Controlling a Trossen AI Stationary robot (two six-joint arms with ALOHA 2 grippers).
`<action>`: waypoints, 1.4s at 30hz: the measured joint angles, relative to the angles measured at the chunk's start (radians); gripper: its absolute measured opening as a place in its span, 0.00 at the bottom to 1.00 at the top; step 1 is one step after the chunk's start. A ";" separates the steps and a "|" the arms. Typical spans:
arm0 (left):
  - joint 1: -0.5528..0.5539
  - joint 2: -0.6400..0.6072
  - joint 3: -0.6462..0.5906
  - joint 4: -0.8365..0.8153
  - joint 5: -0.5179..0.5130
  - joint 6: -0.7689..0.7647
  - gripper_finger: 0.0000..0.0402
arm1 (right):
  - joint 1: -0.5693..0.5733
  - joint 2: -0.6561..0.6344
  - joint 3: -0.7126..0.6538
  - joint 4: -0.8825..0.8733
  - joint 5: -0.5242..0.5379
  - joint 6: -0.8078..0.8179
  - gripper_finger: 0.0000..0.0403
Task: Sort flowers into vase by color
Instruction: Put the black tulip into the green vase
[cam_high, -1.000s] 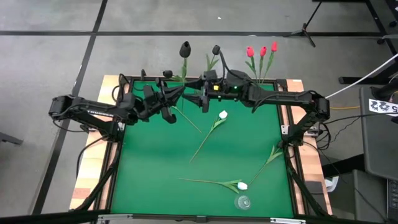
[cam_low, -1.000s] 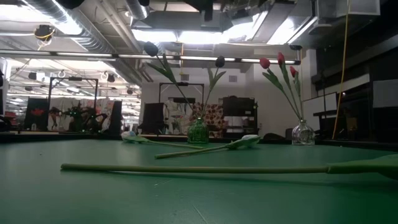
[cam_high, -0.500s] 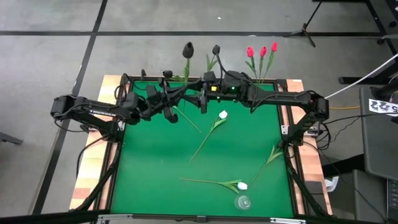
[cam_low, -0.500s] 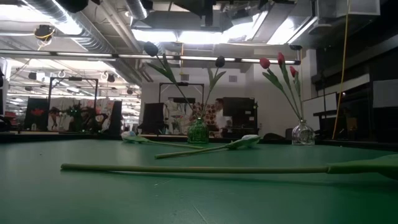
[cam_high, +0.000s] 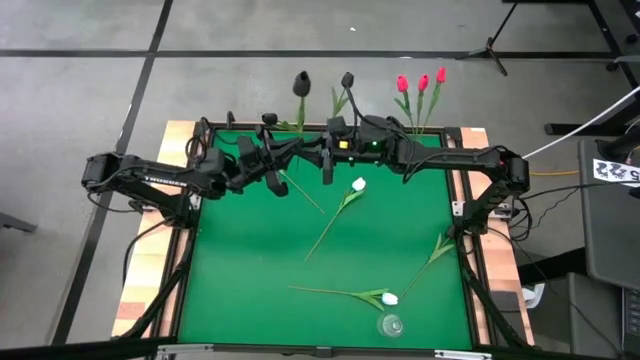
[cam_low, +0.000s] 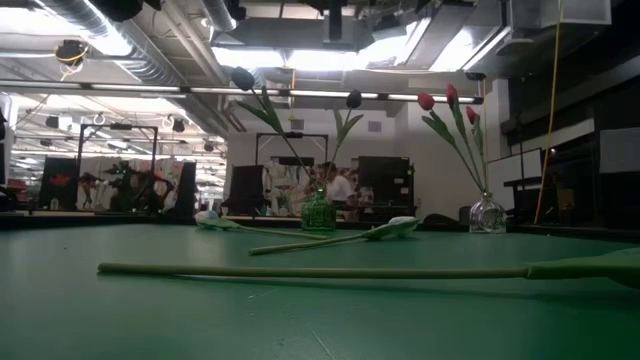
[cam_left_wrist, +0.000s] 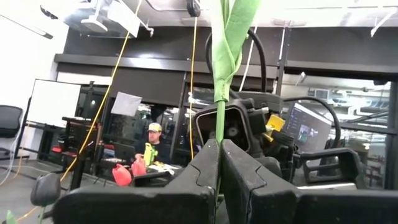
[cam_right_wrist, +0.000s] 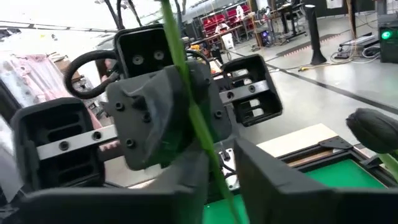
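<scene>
Green felt covers the tabletop (cam_high: 250, 260). At its near edge stands a small clear glass vessel (cam_high: 390, 325). Just behind it lies a white tulip (cam_high: 390, 298), its long stem running off to the left. A leafy stem (cam_high: 435, 250) lies slanted by the right edge; its head I cannot make out. Farther in, a second white tulip (cam_high: 358, 184) lies near the middle, and a bare stem (cam_high: 302, 192) lies beside it.

Beyond these, both my arms meet over the far half of the tabletop. My left hand (cam_left_wrist: 219, 146) is clamped tight on an upright green stem (cam_left_wrist: 219, 121) with a leaf folded above the grip. My right hand (cam_right_wrist: 217, 155) faces it, just beside it, with that same stem running through it; whether it has closed on the stem I cannot tell. The flower's black head shows above my hands.

At the far edge, a green vase (cam_low: 318, 212) holds two black tulips (cam_low: 243, 78). To its right, a clear vase (cam_low: 487, 214) holds three red tulips (cam_low: 447, 96). A person (cam_low: 337, 188) stands in the room behind.
</scene>
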 joint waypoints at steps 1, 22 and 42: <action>0.000 0.000 0.000 -0.003 0.000 0.000 0.01 | 0.000 0.000 0.000 0.000 -0.013 -0.005 0.11; -0.007 -0.174 0.000 -0.405 0.005 0.046 0.31 | -0.041 -0.011 0.000 -0.019 0.087 -0.011 0.01; -0.002 -0.308 0.000 -0.647 -0.071 0.027 0.46 | -0.149 0.026 -0.310 0.333 0.409 -0.219 0.00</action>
